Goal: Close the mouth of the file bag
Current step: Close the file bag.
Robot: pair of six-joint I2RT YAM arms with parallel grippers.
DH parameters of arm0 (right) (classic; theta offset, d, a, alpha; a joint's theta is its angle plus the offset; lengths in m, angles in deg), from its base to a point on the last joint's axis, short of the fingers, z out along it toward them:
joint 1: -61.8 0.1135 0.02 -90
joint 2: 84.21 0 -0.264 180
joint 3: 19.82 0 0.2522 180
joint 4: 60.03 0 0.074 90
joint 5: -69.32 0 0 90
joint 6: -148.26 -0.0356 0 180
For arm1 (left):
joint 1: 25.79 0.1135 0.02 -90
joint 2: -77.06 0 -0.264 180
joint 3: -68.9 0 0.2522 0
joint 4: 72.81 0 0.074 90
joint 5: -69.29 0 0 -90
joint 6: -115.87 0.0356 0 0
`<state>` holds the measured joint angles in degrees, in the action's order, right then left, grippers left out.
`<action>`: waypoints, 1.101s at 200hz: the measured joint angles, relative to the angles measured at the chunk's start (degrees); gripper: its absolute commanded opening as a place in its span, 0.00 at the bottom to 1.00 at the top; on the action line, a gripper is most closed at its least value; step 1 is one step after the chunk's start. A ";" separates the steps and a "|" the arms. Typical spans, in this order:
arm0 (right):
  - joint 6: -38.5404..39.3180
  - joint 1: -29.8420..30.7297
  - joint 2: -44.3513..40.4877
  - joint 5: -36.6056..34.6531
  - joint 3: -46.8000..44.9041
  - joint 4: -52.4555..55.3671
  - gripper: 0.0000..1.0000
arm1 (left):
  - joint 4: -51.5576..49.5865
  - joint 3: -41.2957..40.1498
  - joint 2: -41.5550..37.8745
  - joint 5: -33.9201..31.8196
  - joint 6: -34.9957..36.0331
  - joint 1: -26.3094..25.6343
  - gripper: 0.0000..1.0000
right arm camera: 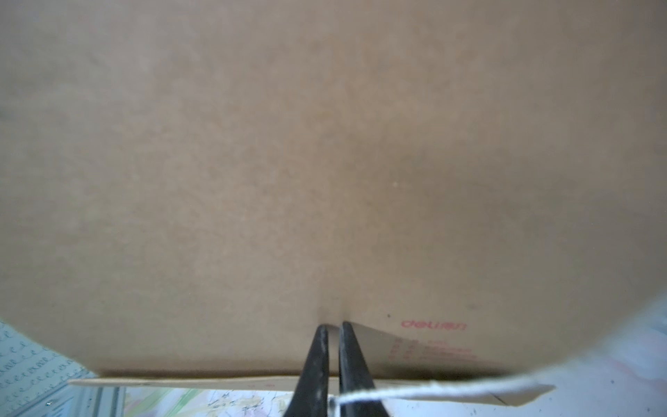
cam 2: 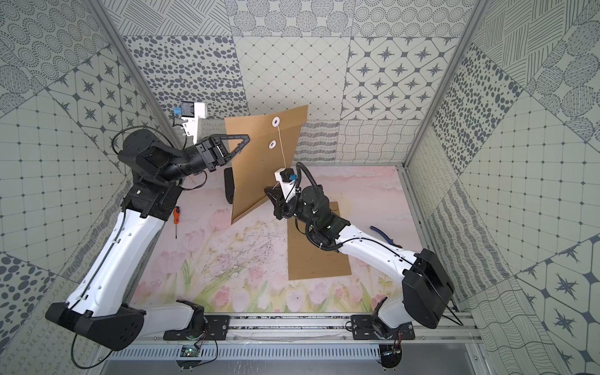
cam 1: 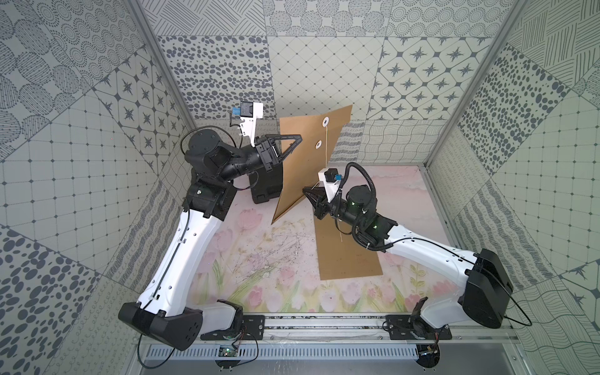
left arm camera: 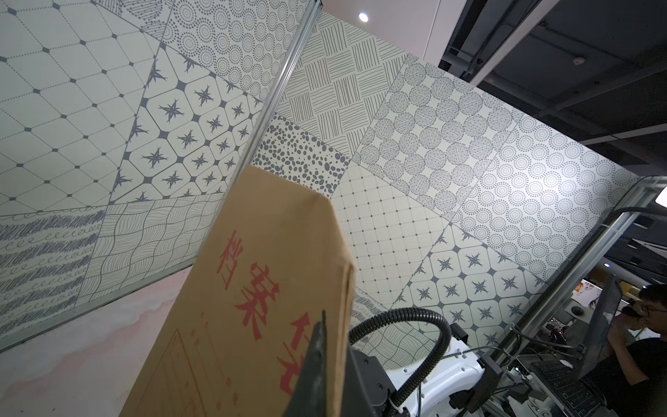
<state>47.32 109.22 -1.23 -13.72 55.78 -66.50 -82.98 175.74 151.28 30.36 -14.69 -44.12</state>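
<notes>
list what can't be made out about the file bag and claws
Both top views: left claw far finger, hidden behind the file bag.
Both top views: part of the string near the right claw, hidden by the right wrist camera.
Right wrist view: small red print, blurred.

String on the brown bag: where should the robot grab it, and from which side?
Pinch the loose string below the lower disc, coming from the disc side of the file bag. There it runs clear of the paper, thin enough for a tip pinch; the right gripper is still closing on it there.
</notes>
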 measured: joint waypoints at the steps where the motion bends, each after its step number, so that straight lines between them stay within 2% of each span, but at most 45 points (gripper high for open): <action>1: -0.39 -0.02 -0.15 0.02 -0.11 0.02 0.00 | -0.02 0.02 0.00 0.00 0.07 0.00 0.00; 40: -0.20 -0.20 -4.66 -0.20 -2.62 2.47 0.00 | -1.05 0.33 0.00 -0.46 1.64 0.11 0.00; 85: 3.13 -0.20 -11.15 0.57 -2.32 12.76 0.00 | -1.77 -1.36 0.00 -0.92 2.29 1.03 0.00; 111: 5.20 -0.13 -13.11 2.38 0.79 19.93 0.00 | -2.12 -2.23 0.09 -1.09 2.78 1.18 0.00; 139: 6.58 2.19 -13.07 4.02 6.01 24.92 0.00 | -1.29 -3.67 0.46 -1.14 2.69 1.22 0.00; 189: 9.90 10.88 -7.52 7.21 17.73 30.01 0.00 | 1.79 -7.82 1.66 -1.79 0.44 1.18 0.00; 220: 10.40 12.57 -4.11 9.90 19.82 31.34 0.00 | 3.93 -9.53 1.88 -1.92 -1.11 1.14 0.00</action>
<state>57.72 121.79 -5.34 -3.82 75.61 -35.16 -79.05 166.21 153.16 28.44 -15.80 -42.98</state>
